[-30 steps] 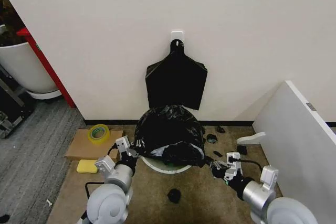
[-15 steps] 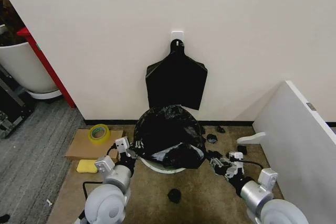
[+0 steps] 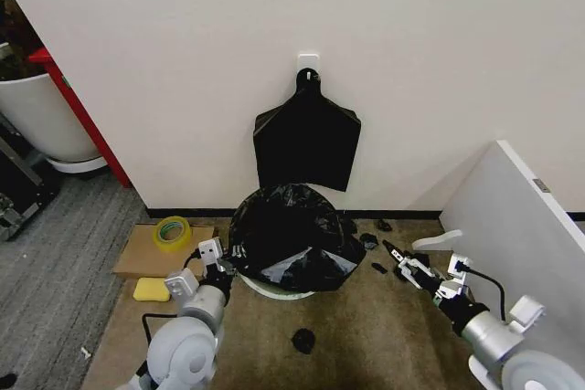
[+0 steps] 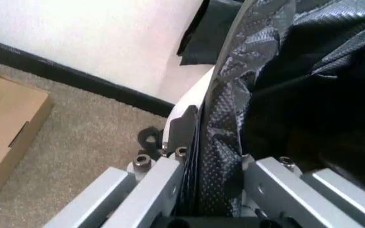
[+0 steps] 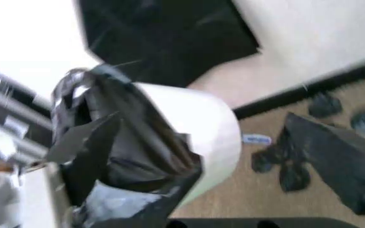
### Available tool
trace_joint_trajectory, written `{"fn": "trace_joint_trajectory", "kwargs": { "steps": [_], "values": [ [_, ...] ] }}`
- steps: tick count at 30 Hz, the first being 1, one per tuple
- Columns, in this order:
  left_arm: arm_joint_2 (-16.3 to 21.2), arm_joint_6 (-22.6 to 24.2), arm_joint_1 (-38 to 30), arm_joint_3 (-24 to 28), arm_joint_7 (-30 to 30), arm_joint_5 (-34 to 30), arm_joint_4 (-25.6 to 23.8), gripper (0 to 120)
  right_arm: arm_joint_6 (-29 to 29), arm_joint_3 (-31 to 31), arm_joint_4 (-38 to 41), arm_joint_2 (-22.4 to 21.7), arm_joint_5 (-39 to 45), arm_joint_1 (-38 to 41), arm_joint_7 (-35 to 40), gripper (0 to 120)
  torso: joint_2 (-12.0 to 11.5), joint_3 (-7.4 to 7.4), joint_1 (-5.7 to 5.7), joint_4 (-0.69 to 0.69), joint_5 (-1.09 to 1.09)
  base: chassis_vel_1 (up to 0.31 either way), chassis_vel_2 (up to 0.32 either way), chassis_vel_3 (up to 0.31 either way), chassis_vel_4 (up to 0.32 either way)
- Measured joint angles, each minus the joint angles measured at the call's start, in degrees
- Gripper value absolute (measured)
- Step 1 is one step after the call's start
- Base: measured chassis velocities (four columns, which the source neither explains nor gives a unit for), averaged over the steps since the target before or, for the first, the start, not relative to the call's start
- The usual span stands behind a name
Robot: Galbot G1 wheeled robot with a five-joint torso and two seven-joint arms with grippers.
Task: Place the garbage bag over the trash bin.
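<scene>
The glossy black garbage bag (image 3: 291, 237) lies crumpled over the top of the cream-white trash bin (image 3: 274, 289), of which a strip of rim shows below the plastic. My left gripper (image 3: 220, 268) is at the bin's left side, shut on a fold of the garbage bag (image 4: 233, 123) against the bin's wall (image 4: 194, 92). My right gripper (image 3: 403, 267) hovers open over the carpet, a short way right of the bin and apart from the bag. From the right wrist I see the trash bin (image 5: 201, 128) with the garbage bag (image 5: 125, 142) bunched in its mouth.
A flat black fan-shaped bundle (image 3: 307, 139) hangs on the wall behind the bin. A yellow tape roll (image 3: 171, 231) on cardboard (image 3: 146, 258) and a yellow sponge (image 3: 151, 289) lie left. Black scraps (image 3: 303, 341) dot the carpet. A white panel (image 3: 521, 226) bounds the right side.
My right gripper has drawn back to the right, away from the bag's edge. The bag has spread wider and lower over the bin. The left gripper has stayed put.
</scene>
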Motion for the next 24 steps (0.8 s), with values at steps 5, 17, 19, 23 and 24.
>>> {"fn": "trace_joint_trajectory", "kwargs": {
  "steps": [5,17,19,23,24],
  "values": [
    [1.20,0.07,0.46,0.08,1.77,3.42,-0.38,0,2.25,-0.05,4.12,-3.22,-14.16,-0.70,-5.20,100,0.00,0.00,0.00,0.00,-0.02,0.000,0.000,0.000,0.000],
    [2.67,-1.59,1.07,2.78,6.30,15.17,-0.54,0,-6.29,-11.81,11.86,-13.71,-23.09,6.21,-2.46,100,0.00,0.00,0.00,0.01,-0.01,0.000,0.000,0.000,0.000],
    [2.89,-1.65,1.06,3.11,6.58,15.66,-0.38,0,-7.58,-15.14,10.43,-14.52,-23.54,8.84,-2.04,100,0.00,0.00,0.00,0.01,0.00,0.000,0.000,0.000,0.000],
    [3.07,-1.71,1.14,3.14,6.99,15.97,-0.44,0,-9.07,-18.44,7.68,-15.64,-23.45,12.32,-1.97,100,0.00,0.00,0.00,0.01,0.01,0.000,0.000,0.000,0.000],
    [3.10,-1.88,1.25,3.07,7.14,16.31,-0.48,0,-9.67,-19.24,6.84,-16.06,-22.62,13.28,-2.17,99,0.00,0.00,0.00,0.00,0.00,0.000,0.000,0.000,0.000]
  ]
}}
